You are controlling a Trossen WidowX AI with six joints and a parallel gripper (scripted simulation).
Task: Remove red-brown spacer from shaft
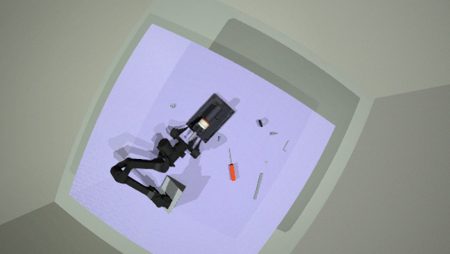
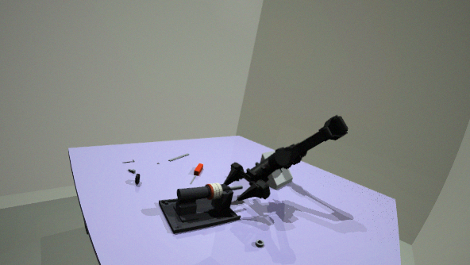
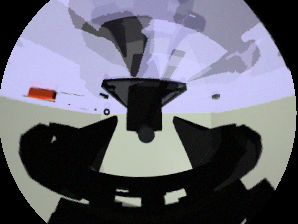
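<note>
The dark housing block (image 1: 213,112) (image 2: 192,193) stands on its base plate. The red-brown spacer (image 1: 206,120) (image 2: 209,191) is on the shaft line beside it, with white spacers (image 1: 203,124) (image 2: 216,190) packed against it. A black support post (image 2: 224,201) (image 3: 144,102) stands at their other side. The grey shaft (image 1: 192,135) (image 2: 236,187) sticks out beyond the post; its round end (image 3: 146,134) faces the wrist camera. My gripper (image 1: 193,134) (image 2: 233,191) (image 3: 145,118) is open and empty, its fingers apart on either side of the shaft's protruding end. The shaft inside the spacers is hidden.
The base plate (image 1: 225,116) (image 2: 175,227) lies under the housing and post. An orange screwdriver (image 1: 232,173) (image 2: 198,169) (image 3: 42,93), a metal bar (image 1: 258,186) (image 2: 179,157), a black ring (image 1: 260,123) (image 2: 137,178) and a nut (image 1: 172,106) (image 2: 260,243) lie around it.
</note>
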